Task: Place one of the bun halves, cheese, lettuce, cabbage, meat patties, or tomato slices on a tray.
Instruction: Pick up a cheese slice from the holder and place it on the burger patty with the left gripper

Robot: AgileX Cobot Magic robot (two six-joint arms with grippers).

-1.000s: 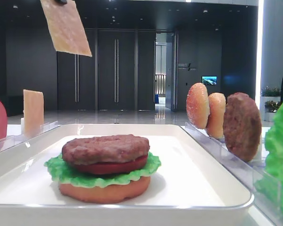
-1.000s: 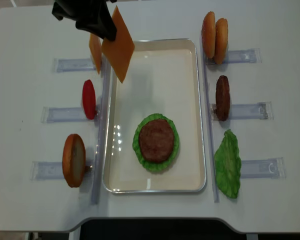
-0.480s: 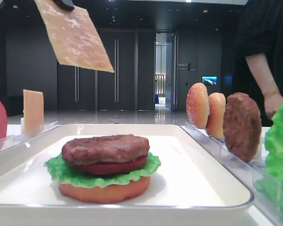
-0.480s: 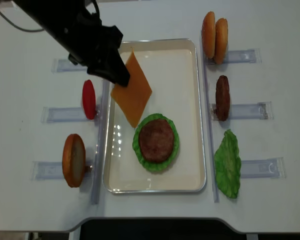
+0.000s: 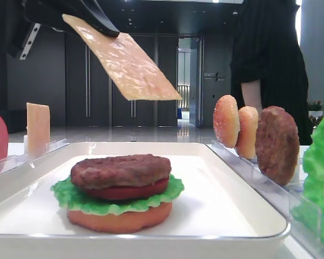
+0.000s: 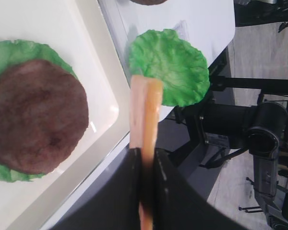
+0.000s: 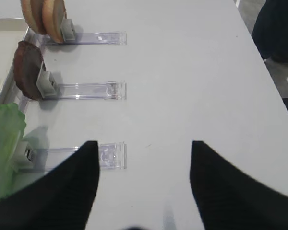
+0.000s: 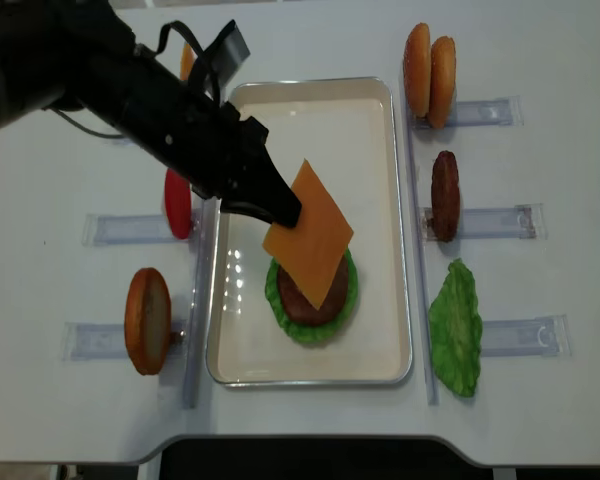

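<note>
Far left, on the white table (image 8: 50,180), a bun half (image 8: 147,320) stands on edge in its clear holder (image 8: 100,340). A tomato slice (image 8: 177,200) stands in the next holder up, partly behind my left arm. A spare cheese slice (image 5: 38,128) stands upright at the far left rack.

My left gripper (image 8: 276,207) reaches in over the tray's left edge. Its jaws are pinched down on one edge of the cheese (image 8: 308,234). The slice hangs tilted in the air above the stack, touching nothing below it. From my left wrist camera I see it edge-on between the dark fingers (image 6: 129,191).

The tray (image 8: 370,130) sits mid-table. On it: flat bun base (image 5: 120,218), lettuce leaf (image 5: 65,195), a tomato slice (image 5: 127,190) and a meat patty (image 5: 120,170) on top. The stack lies in the tray's near half.

Right of the tray, two bun halves (image 8: 429,62) stand together in the far holder. A meat patty (image 8: 445,196) stands on edge in the middle one. A lettuce leaf (image 8: 455,327) lies at the near one.

My right gripper (image 7: 143,187) waits off the table's near edge. Its two dark fingers (image 7: 77,187) are spread wide, nothing between them.

A person in dark clothing (image 5: 267,59) stands behind the table, right side.
</note>
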